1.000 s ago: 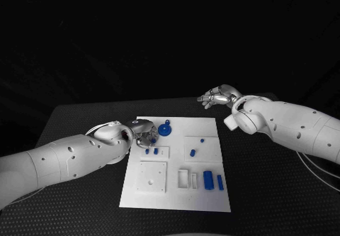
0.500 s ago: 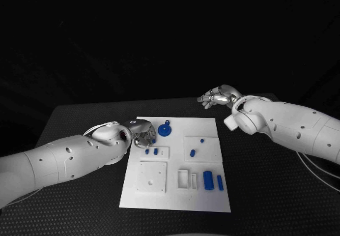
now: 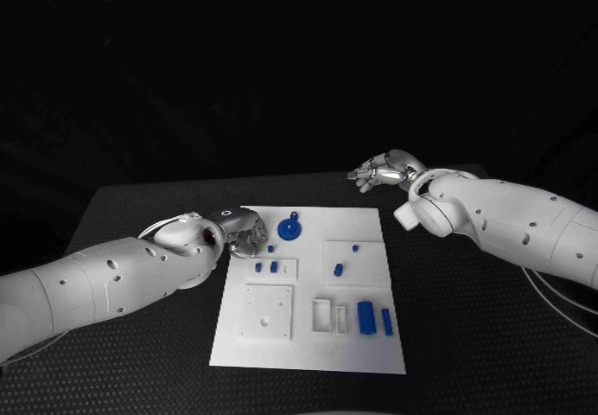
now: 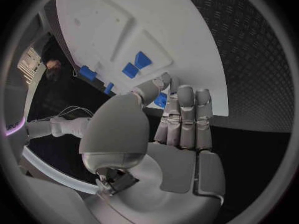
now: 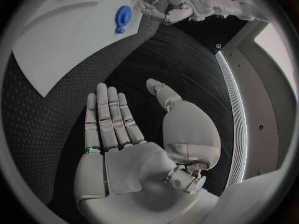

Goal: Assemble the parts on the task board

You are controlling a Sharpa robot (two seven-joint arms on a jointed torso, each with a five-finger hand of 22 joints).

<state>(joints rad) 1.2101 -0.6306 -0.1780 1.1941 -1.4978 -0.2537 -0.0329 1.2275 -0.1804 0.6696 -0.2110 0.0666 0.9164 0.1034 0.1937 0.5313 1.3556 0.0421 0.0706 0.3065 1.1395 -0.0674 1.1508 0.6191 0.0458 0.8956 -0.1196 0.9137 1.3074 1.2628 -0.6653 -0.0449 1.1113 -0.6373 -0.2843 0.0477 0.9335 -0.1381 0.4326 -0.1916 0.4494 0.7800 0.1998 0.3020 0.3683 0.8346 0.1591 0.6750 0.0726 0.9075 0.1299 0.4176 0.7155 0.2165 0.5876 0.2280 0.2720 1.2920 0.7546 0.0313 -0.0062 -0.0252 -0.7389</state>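
1. The left arm is reaching in from the left, its robot hand down at the board with fingers held straight and close together, thumb alongside, holding nothing.
2. The right arm is bending at the far right, its robot hand held tilted in the air, fingers extended together, thumb apart, empty.

White board lies beyond the left hand's fingertips; the blue round part stands just beside them
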